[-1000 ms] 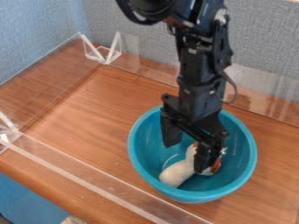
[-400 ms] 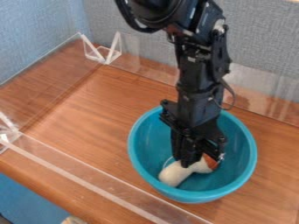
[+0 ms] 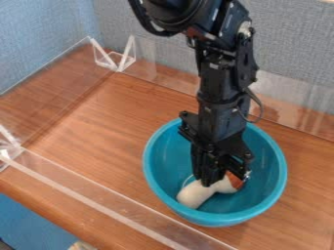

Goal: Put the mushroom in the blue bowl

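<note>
The blue bowl stands on the wooden table at the lower right. The mushroom lies on its side on the bowl's floor, cream stem to the left. Its orange-brown cap peeks out to the right of the fingers. My gripper points straight down into the bowl. Its black fingers are drawn close together over the mushroom's middle, and it is shut on the mushroom. The fingertips hide the part where stem meets cap.
A low clear acrylic wall runs along the table's front and left edges. A clear stand sits at the back left in front of the blue backdrop. Bare wood lies left of the bowl.
The fingers have stayed closed together on the mushroom. The arm and the mushroom have stayed in place.
</note>
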`<state>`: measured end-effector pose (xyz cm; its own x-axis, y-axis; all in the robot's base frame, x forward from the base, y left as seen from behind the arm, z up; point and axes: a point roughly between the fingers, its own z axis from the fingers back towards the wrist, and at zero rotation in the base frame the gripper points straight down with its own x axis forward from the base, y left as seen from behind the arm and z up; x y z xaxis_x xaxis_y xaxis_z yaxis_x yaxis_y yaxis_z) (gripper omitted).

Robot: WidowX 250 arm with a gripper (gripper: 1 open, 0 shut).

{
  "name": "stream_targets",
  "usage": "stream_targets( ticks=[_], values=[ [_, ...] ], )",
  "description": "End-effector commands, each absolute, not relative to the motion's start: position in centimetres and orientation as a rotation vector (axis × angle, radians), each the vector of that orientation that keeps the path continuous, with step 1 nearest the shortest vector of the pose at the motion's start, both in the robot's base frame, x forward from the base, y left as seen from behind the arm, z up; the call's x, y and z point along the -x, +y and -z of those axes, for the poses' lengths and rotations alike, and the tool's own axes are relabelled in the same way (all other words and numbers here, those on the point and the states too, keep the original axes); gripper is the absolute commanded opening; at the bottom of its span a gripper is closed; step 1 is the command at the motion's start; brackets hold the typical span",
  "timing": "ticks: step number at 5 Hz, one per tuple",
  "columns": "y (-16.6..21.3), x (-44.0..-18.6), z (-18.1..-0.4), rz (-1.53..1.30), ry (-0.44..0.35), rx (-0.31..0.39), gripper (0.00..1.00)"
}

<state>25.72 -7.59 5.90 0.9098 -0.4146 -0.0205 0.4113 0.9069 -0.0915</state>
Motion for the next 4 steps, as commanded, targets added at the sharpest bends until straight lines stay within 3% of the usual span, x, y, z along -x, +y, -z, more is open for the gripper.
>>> stream_targets(
  ticks=[1,4],
  values=[
    [-7.5,-26.3,-8.0,0.429,-0.034,0.086,0.00],
    [-7.2,-26.5,-9.2,0.426,-0.060,0.088,0.00]
  ],
)
